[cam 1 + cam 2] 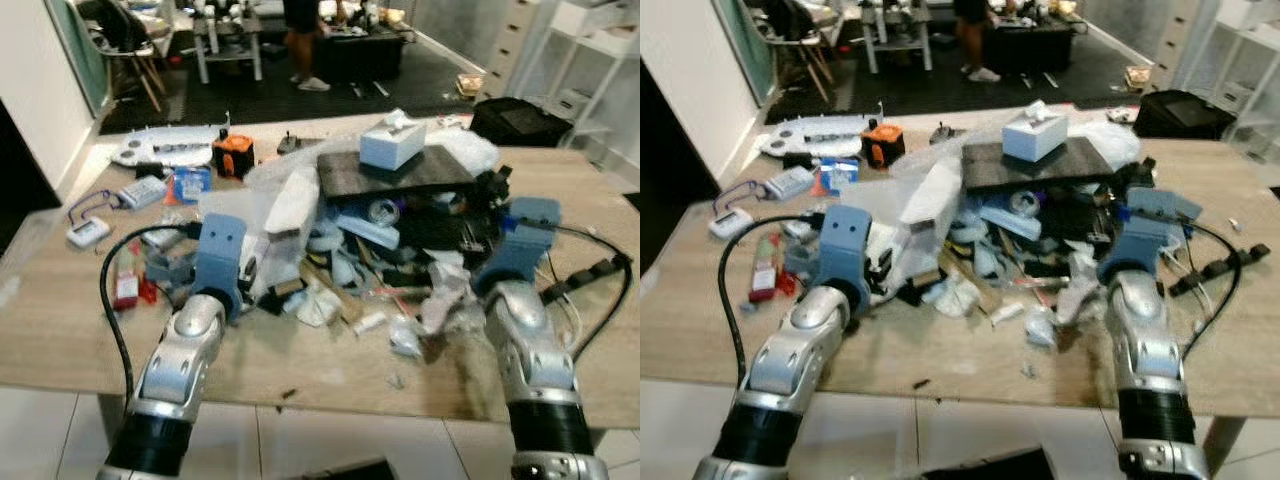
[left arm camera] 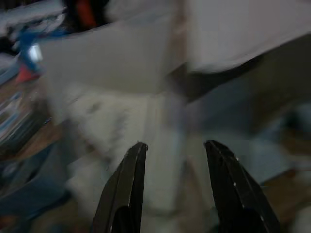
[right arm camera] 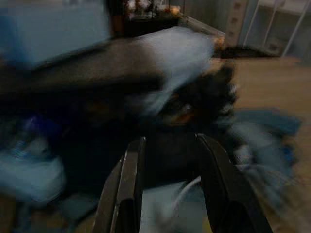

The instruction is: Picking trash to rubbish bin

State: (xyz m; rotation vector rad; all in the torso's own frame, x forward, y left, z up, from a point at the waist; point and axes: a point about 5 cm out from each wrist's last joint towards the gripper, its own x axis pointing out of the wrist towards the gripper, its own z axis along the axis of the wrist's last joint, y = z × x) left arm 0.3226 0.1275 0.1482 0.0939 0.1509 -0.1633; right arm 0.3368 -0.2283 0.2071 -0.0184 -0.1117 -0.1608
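worktop [image 1: 60, 330]: a pale wood-grain top that carries everything, with the robot's two silver arms reaching over its near edge.
trash pile [image 1: 380, 270]: a wide heap of white plastic wrap, crumpled paper, bluish packets and dark scraps spread across the middle of the worktop, between the two arms and just ahead of both.
dark board [image 1: 395, 170]: a flat dark slab lying on top of the back of the pile, tilted a little.
tissue box [image 1: 392, 145]: a white box resting on the dark board.
left hand [image 2: 175, 160]: at the left edge of the pile; its two black fingers stand apart with nothing between them, pointed at white wrap and crumpled white paper that lie just ahead; the wrist view is blurred.
right hand [image 3: 167, 155]: at the right edge of the pile; fingers apart and holding nothing, aimed at dark clutter under the board with pale bluish scraps near them; this view is blurred too.
orange and black device [image 1: 233, 155]: stands behind the pile on the left side of the worktop.
red packet [image 1: 126, 285]: lies flat to the left of the left arm, apart from the pile.
white gadget with cord [image 1: 88, 232]: near the worktop's left edge.
person [image 1: 303, 40]: only legs and shoes, standing well back on the dark floor.
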